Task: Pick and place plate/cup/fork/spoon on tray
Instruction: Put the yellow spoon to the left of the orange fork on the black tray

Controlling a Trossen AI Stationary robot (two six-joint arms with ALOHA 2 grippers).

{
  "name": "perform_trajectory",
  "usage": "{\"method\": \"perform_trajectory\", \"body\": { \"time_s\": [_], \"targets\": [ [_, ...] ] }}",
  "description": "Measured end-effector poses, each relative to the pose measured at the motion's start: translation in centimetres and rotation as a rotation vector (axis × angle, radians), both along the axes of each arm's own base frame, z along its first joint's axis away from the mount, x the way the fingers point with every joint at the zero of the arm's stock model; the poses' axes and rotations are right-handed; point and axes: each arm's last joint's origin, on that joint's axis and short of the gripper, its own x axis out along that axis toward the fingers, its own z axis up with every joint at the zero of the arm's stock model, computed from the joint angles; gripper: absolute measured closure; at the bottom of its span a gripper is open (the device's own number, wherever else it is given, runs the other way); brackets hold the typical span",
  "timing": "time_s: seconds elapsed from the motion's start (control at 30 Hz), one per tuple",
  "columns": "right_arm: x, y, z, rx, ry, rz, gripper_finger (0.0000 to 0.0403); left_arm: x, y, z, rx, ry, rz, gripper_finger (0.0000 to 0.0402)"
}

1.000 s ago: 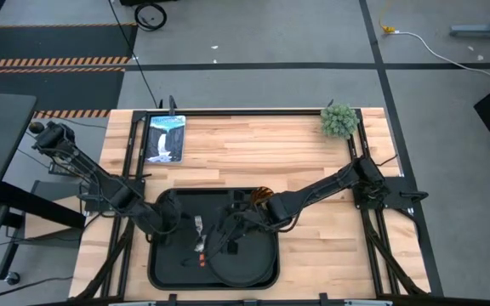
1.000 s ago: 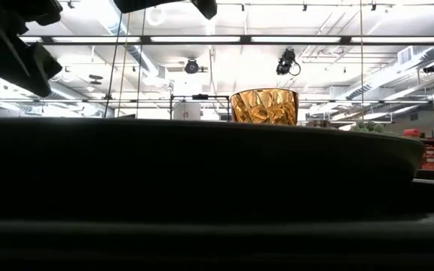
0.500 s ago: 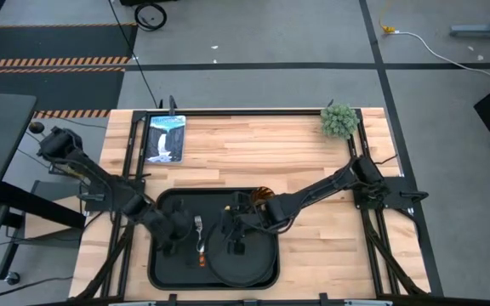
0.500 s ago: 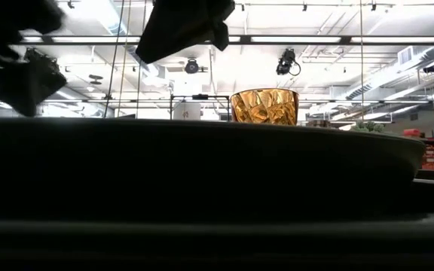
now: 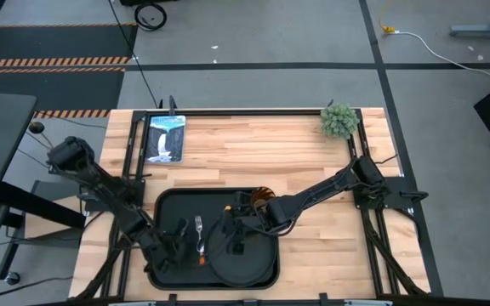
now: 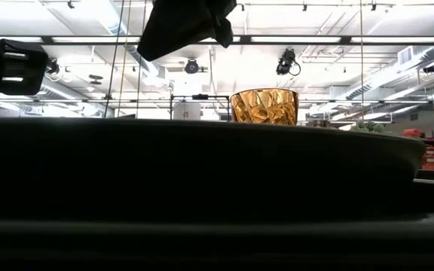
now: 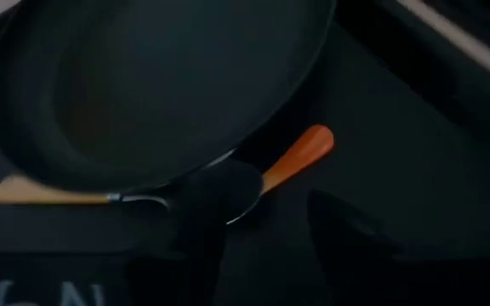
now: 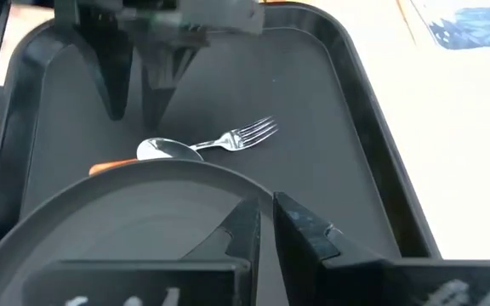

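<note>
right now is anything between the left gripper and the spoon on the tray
Nothing visible. The left gripper hangs open over the tray, right beside the spoon and fork, which lie crossed by the plate rim.

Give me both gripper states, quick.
Left gripper: open, holding nothing.
Right gripper: nearly shut above the plate, holding nothing.
</note>
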Motion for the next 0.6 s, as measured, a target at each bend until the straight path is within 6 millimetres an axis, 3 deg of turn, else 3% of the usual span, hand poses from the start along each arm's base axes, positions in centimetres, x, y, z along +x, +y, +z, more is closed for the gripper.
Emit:
{"method": "perform_trajectory", "body": {
  "time_s": [0.27, 0.6],
  "targets": [
    [-0.1, 1.0, 0.3, 0.047, -0.047, -0.009, 0.0360, 0.4, -0.4, -1.6, 0.187, -0.027, -0.121, 0.0230],
    [-0.1, 2.3, 0.7, 0.095, -0.107, -0.005, 0.0360, 0.4, -0.5, -1.6, 0.363, -0.091, -0.242, 0.0230]
  ]
}}
